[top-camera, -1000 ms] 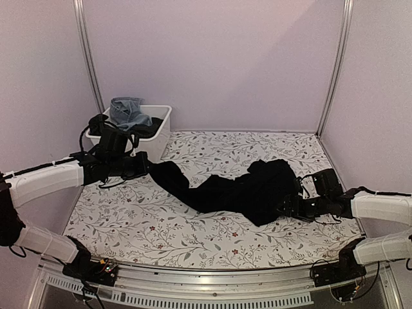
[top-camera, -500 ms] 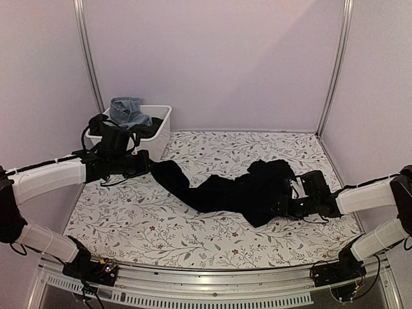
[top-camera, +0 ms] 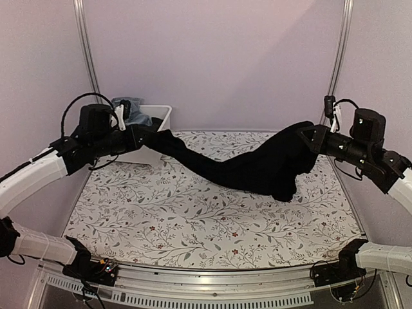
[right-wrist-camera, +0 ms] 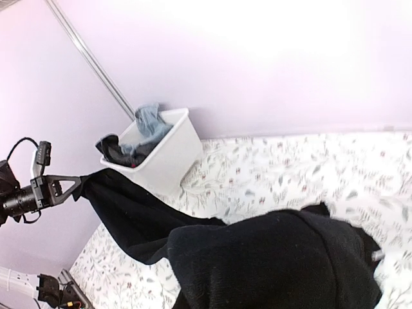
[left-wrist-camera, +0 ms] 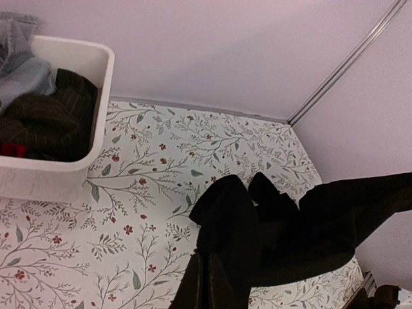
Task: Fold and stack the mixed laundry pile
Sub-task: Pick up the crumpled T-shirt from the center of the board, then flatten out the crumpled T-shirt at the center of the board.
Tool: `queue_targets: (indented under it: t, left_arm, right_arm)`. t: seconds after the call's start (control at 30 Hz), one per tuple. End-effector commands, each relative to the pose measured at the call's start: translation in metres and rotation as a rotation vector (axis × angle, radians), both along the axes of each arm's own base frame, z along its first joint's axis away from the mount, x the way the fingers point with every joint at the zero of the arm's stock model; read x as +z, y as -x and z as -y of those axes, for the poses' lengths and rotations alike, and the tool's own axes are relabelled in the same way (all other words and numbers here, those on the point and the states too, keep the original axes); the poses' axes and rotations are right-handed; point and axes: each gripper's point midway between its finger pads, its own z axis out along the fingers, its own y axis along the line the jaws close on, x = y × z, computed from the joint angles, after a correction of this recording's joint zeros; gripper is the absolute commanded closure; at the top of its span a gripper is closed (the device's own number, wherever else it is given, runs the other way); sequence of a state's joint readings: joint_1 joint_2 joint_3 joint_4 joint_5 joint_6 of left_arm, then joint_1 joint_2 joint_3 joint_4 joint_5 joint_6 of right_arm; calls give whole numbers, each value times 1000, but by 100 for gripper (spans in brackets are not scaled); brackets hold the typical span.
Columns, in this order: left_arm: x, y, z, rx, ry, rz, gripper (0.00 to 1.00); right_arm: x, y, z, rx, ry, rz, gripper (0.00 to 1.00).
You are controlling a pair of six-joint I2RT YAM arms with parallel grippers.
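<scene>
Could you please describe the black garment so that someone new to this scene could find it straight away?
Start at the floral-patterned table. Above it, the black cloth hangs as a long sagging band between the left gripper, beside the white bin, and the right gripper, each shut on one end. It is the only garment outside the bin; the rest lie heaped inside.

left claw point(top-camera: 150, 136) raised, clamped | right claw point(top-camera: 309, 136) raised, clamped | arms spread apart

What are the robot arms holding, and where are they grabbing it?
The black cloth: the left gripper pinches one end, the right gripper the opposite end; its middle sags between.
</scene>
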State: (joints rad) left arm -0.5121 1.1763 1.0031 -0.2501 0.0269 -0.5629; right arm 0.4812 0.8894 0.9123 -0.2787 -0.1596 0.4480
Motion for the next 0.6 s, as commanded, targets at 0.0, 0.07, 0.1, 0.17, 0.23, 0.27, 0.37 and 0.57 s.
queue_targets:
  t: [0.0, 0.07, 0.1, 0.17, 0.23, 0.27, 0.37, 0.57]
  left_arm:
    - [90, 10, -1, -62, 25, 233, 100]
    - [120, 25, 7, -131, 41, 308, 100]
    - [133, 34, 13, -167, 48, 344, 100]
    - [157, 57, 26, -238, 53, 416, 100]
    - [174, 80, 39, -302, 56, 468, 100]
    - [181, 90, 44, -327, 56, 483, 100]
    - [198, 114, 56, -368, 62, 525, 100]
    - [235, 126, 52, -341, 115, 615, 100]
  right_arm:
    - [52, 6, 24, -72, 103, 125, 100]
    - [88, 14, 28, -68, 97, 205, 100]
    - [107, 19, 29, -63, 84, 242, 100]
    - [143, 35, 33, -44, 55, 321, 100]
    - [177, 55, 36, -15, 15, 394, 100]
    - [194, 66, 38, 0, -2, 426, 100]
    - [231, 93, 47, 21, -40, 490, 100]
    - [279, 117, 70, -48, -73, 582, 100]
